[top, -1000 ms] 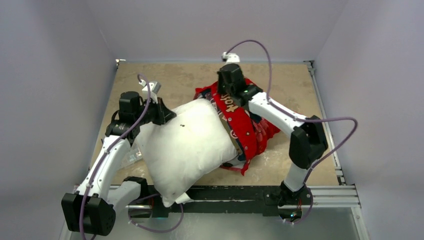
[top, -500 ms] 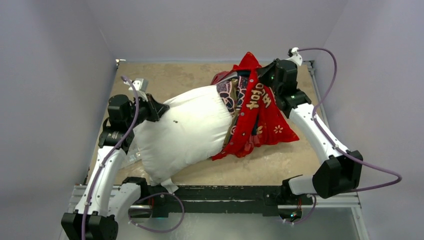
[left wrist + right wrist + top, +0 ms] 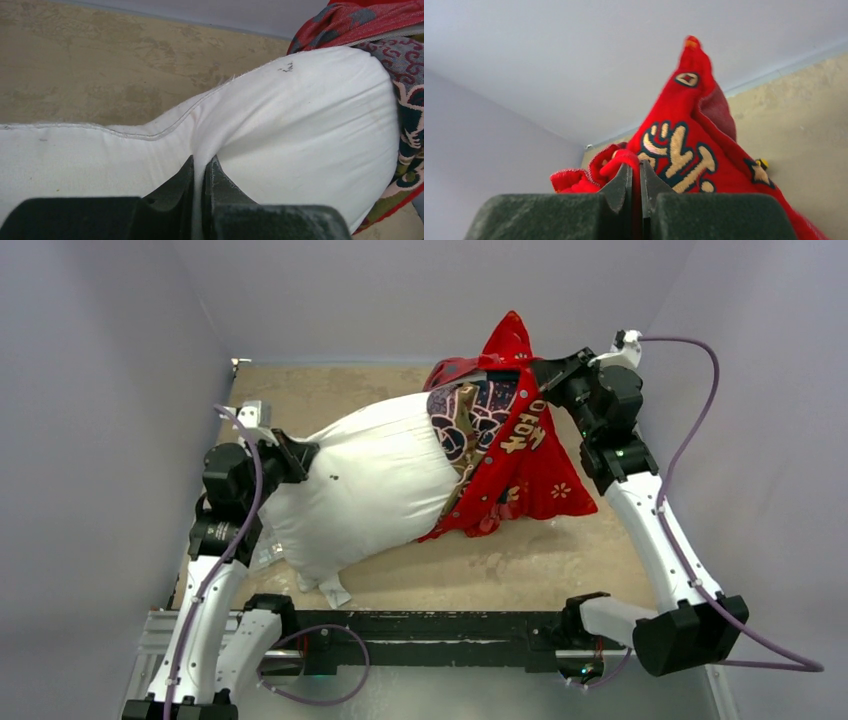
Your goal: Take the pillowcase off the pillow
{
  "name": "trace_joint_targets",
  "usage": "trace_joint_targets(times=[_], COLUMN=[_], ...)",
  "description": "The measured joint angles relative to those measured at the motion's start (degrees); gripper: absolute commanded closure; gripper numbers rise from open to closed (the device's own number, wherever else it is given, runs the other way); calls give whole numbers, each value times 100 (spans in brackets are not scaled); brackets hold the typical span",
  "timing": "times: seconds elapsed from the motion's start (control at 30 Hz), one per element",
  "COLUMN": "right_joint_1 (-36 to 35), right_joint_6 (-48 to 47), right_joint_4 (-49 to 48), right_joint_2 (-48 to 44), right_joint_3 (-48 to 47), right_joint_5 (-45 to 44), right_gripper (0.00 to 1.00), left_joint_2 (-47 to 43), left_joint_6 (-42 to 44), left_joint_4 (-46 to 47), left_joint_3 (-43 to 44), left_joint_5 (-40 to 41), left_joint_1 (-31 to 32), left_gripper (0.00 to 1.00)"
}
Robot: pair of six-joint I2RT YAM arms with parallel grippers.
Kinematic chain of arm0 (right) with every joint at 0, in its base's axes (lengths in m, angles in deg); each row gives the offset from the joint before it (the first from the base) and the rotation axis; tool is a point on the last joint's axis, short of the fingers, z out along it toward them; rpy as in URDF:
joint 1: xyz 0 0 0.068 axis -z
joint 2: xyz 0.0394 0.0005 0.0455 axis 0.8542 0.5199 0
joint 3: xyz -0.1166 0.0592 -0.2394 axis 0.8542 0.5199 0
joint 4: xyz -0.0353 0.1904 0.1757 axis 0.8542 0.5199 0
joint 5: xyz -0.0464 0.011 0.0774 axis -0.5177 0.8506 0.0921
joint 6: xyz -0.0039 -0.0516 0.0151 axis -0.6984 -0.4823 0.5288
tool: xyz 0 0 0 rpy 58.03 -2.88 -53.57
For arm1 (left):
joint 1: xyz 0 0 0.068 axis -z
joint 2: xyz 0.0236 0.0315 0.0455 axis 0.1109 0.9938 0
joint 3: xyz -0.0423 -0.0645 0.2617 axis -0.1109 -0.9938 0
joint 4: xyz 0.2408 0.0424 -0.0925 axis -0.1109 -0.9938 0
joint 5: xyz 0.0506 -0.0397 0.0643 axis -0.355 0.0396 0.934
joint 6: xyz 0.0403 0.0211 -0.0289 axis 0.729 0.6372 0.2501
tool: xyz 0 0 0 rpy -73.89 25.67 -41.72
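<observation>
Left tool (image 3: 202,169) clenched on pinched fold of pillow (image 3: 310,120); white seam edge runs just beyond its tips. Right tool (image 3: 636,172) clamped on bunched edge of pillowcase (image 3: 684,150); red peak rises above it. Pillow stretched between tools, end nearer right tool hidden inside pillowcase. Bare surface (image 3: 350,390) open beyond left tool. Side wall (image 3: 720,360) close beside right tool. Pillow underside hidden; contact with surface unclear.
</observation>
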Motion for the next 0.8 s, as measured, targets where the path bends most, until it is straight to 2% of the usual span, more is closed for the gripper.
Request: trace_joint_targets(times=[0.17, 0.3, 0.53, 0.63, 0.73, 0.8], right_joint_1=[186, 492, 619, 608, 608, 608], right_joint_6=[-627, -1051, -1287, -1314, -1320, -1311], right_joint_4=[-391, -957, -1215, -1222, -1220, -1211], right_joint_2=[179, 667, 754, 496, 129, -116], right_joint_3=[17, 186, 1032, 1366, 1641, 1792], right_joint_5=[1058, 1375, 1609, 1620, 1602, 1582], right_gripper=[77, 55, 14, 5, 1, 1], left_joint_2=[365, 822, 1386, 1414, 1408, 1403], left_joint_6=[7, 90, 247, 278, 308, 323], left_joint_4=[15, -127, -507, -588, -612, -706], left_joint_3=[0, 0, 0, 0, 7, 63], left_joint_5=[59, 271, 756, 754, 879, 1097], left_joint_1=[-24, -127, -295, -291, -153, 177], left_gripper=[100, 97, 54, 36, 21, 8])
